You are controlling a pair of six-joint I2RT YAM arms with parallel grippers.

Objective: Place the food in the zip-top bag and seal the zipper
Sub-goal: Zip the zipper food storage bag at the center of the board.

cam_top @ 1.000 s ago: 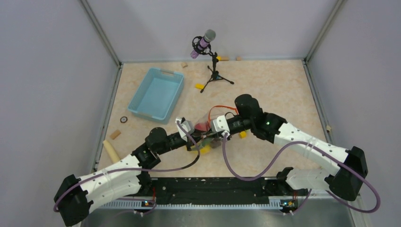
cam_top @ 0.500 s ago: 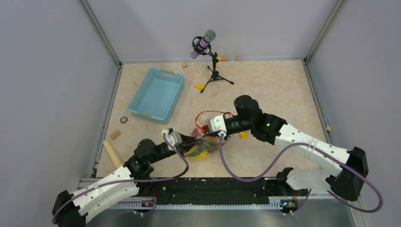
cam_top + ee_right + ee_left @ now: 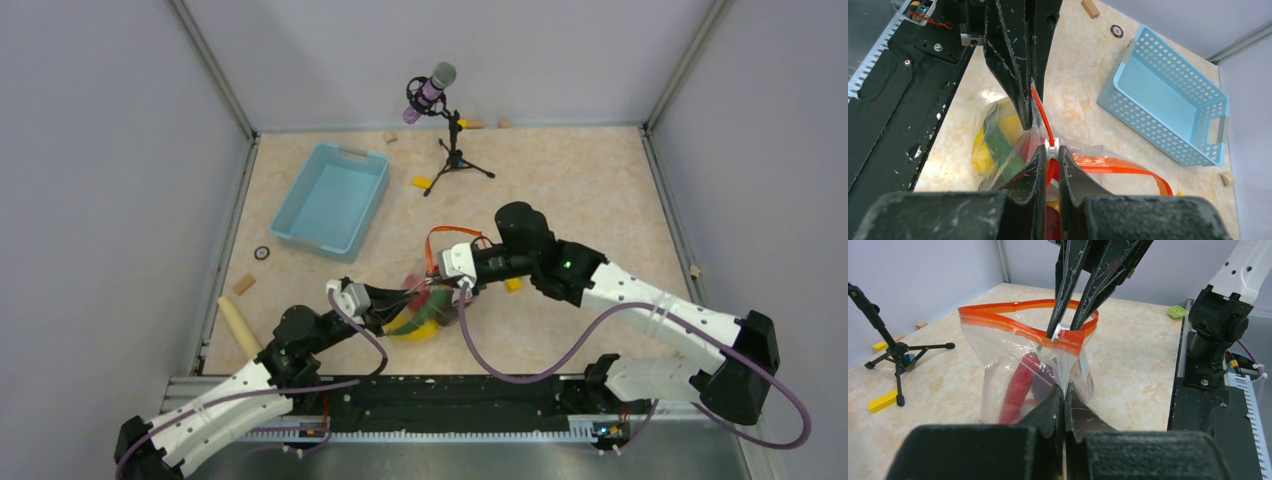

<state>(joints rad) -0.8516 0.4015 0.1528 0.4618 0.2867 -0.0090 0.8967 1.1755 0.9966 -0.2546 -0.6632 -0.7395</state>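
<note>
changed, left arm: compared with a second back it's pulled back a little toward 8 o'clock, and the left pincer [image 3: 1064, 392] has come back with it.
changed, bag: the zip-top bag [image 3: 998, 350] has slid a bit toward 7 o'clock on the desk [image 3: 580, 180] and now hangs stretched between the two arms.
changed, right arm: it has barely budged, but the right pincer [image 3: 1050, 150] has narrowed down since then.
left pincer: squeezed right together, pinching clear bag plastic a little below the mouth.
right pincer: nearly closed, clamped on the zipper [image 3: 998, 315] right at its white slider [image 3: 1059, 331].
zipper: the orange-red strip makes a gaping loop, so the mouth is open, and the slider sits at the end nearest the right pincer.
bag spot: around mid-desk on the near side, roughly 6 o'clock from the mic stand [image 3: 455, 150].
in the bag: a red chili [image 3: 1018, 385] standing on end with a dark brown piece [image 3: 1042, 385] touching it.
also in the bag: a yellow banana [image 3: 979, 152] with a green piece [image 3: 998, 145] lying against it. There's more red lower down, and I can't tell what that is.
basket: the light-blue basket [image 3: 1153, 135] is at about 10 o'clock from the bag, well apart from it.
loose bits: a yellow block [image 3: 422, 183] lies just beside the mic stand's feet.
</note>
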